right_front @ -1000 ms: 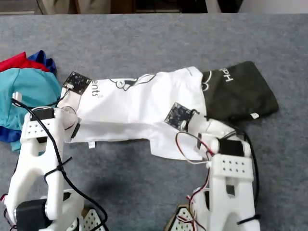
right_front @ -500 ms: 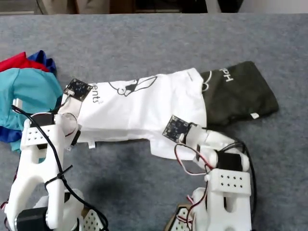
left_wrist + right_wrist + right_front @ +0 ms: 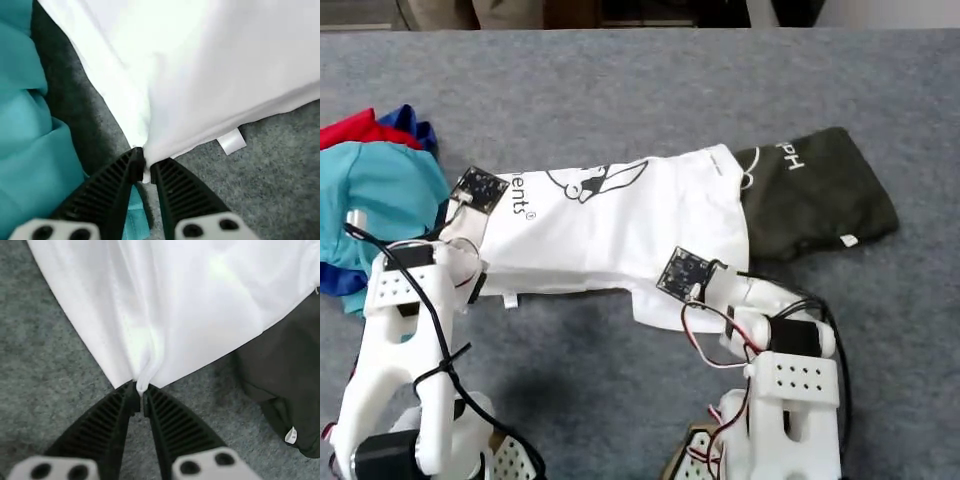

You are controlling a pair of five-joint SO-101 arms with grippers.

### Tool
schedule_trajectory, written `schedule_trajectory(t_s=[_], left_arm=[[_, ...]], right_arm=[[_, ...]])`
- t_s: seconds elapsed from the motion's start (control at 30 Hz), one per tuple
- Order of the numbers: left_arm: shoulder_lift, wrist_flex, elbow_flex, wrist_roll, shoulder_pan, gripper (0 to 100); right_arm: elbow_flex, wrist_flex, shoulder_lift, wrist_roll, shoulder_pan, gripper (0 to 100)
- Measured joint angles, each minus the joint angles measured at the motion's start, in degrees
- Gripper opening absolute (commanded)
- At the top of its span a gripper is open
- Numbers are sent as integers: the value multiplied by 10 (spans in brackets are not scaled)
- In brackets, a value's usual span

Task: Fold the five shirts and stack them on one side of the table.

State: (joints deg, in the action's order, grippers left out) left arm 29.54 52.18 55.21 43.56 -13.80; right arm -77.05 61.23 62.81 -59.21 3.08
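Observation:
A white shirt (image 3: 610, 225) with a black print lies spread across the middle of the grey table (image 3: 650, 90). My left gripper (image 3: 143, 169) is shut on the white shirt (image 3: 210, 75) at its left edge, next to the teal shirt (image 3: 30, 125). My right gripper (image 3: 139, 392) is shut on the near edge of the white shirt (image 3: 170, 305). A folded dark olive shirt (image 3: 815, 195) lies at the right, partly under the white one. Teal (image 3: 370, 190), red (image 3: 355, 128) and blue (image 3: 415, 125) shirts are heaped at the left edge.
Both white arms stand at the near edge, the left arm (image 3: 405, 340) beside the heap and the right arm (image 3: 785, 370) near the dark olive shirt (image 3: 280, 375). Bare grey table stretches along the far side and the near middle.
Both grippers pulled the white shirt's near edge toward the front. The shirt's far edge slid nearer, and the printed drawing now shows fully.

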Motion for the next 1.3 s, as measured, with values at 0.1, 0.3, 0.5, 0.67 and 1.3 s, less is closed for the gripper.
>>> schedule_trajectory(t_s=[0.1, 0.3, 0.5, 0.67, 1.3], left_arm=[[0, -4, 1, 0, -1, 119], [0, -4, 1, -60, -8, 160], [0, 78, -62, -71, -12, 51], [0, 165, -147, -28, -27, 16], [-194, 106, -390, -369, 95, 19]], right_arm=[[0, 0, 0, 0, 0, 188], [1, 11, 0, -4, 0, 260], [52, 61, 0, -25, 0, 97], [120, 125, 0, -32, 1, 32], [510, 47, -411, 174, -79, 5]])
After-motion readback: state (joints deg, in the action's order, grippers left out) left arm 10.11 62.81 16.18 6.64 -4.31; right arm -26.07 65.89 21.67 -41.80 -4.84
